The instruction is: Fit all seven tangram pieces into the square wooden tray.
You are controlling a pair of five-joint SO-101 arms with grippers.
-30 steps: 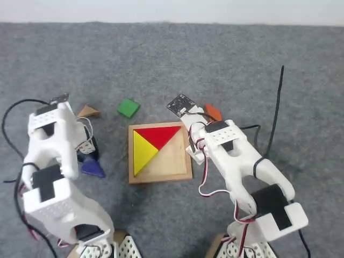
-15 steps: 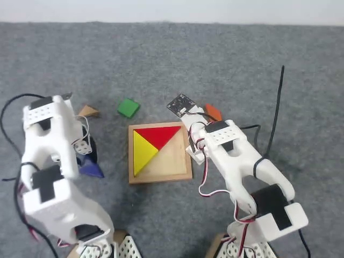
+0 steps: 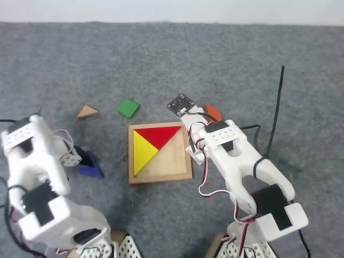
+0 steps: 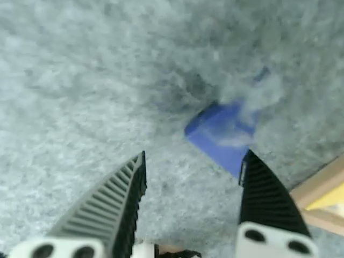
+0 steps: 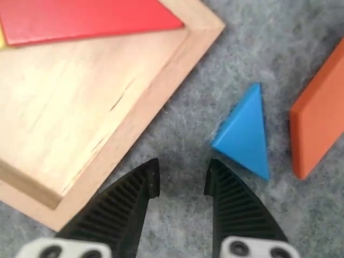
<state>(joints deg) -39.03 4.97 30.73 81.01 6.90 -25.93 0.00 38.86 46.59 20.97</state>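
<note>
Hovering spread-open above the dark blue triangular piece [image 4: 226,134], at nine o'clock of the square wooden tray [image 3: 161,177], the left tool [image 4: 196,158] likely needs lowering, then closing.

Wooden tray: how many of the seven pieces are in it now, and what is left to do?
Done: the red triangle and the yellow triangle lie in the wooden tray. In hand: nothing is gripped; the left gripper is open by the dark blue piece, the right gripper open beside the light blue triangle. Left: those two, plus the orange piece, green square and tan triangle.
</note>
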